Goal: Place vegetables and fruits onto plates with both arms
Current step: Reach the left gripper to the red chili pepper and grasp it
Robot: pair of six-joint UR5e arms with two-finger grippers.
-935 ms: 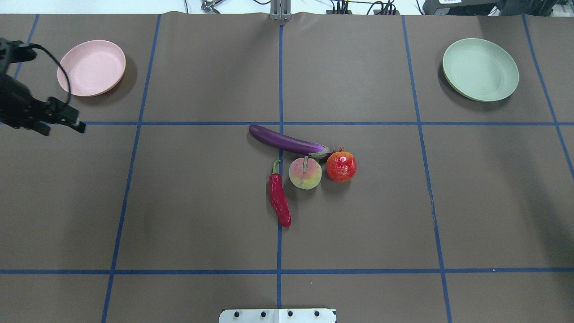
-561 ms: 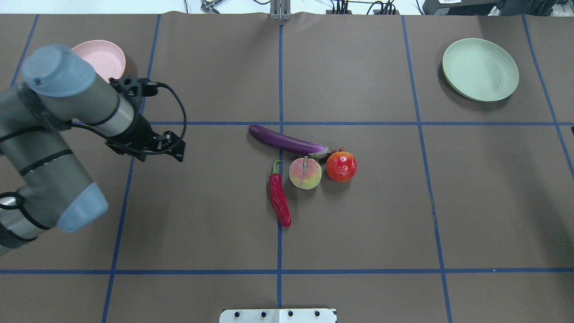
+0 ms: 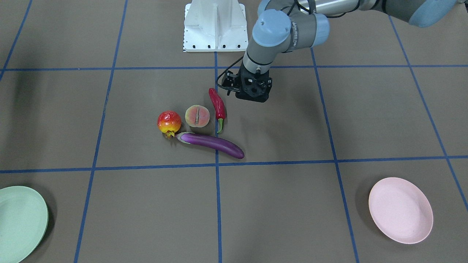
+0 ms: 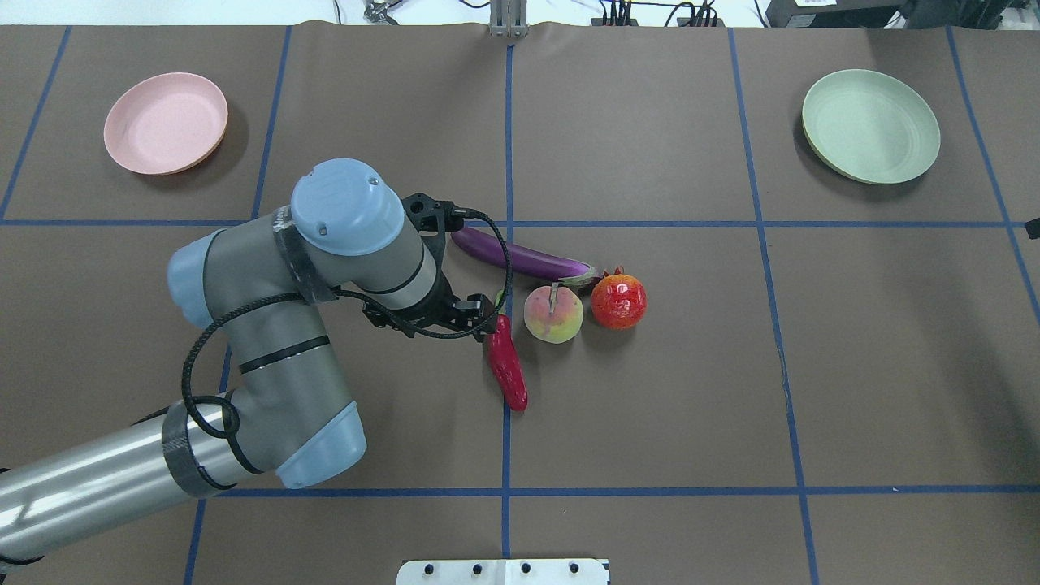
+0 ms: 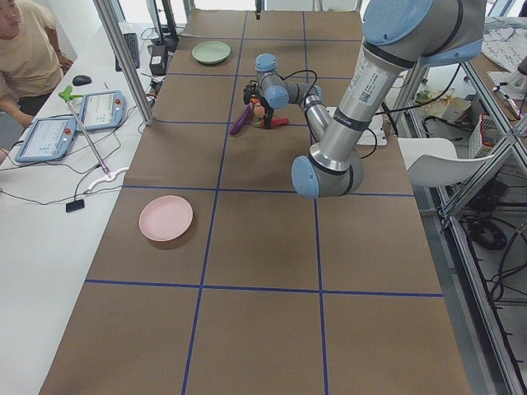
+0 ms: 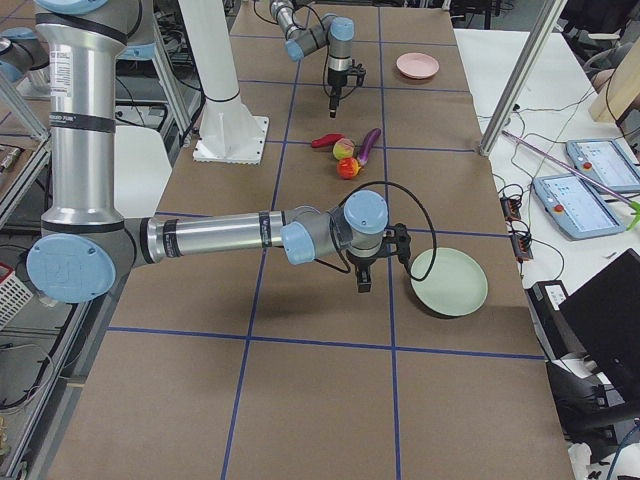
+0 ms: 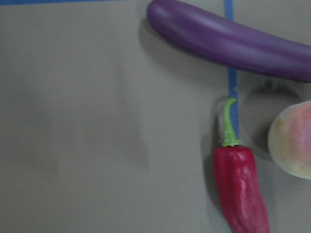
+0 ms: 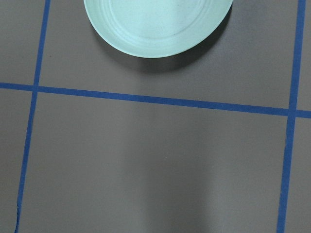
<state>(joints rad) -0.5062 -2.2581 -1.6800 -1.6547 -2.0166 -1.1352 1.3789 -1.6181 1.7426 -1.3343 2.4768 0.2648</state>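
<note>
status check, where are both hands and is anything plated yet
Left hand beside the slim red chili pepper, grip unclear. Right hand by the pale mint green oval plate, grip unclear. Nothing plated yet.

The brown-covered table (image 4: 650, 406) is seen marked into squares by blue tape lines (image 4: 506, 455). Four items are gathered near its centre. The purple eggplant (image 4: 528, 258) is laid slantwise across the middle line, its green cap just beside the pomegranate (image 4: 618, 301). The peach-like fruit (image 4: 553, 314) is set between the pomegranate and the red chili pepper (image 4: 507, 366), which is stretched along the centre tape, stem toward the eggplant. The pink plate (image 4: 166, 122) is placed far out on the robot's left and the green plate (image 4: 870, 125) far out on its right, both well apart from the produce. A white base block (image 4: 504, 571) is fixed at the robot's edge.
</note>
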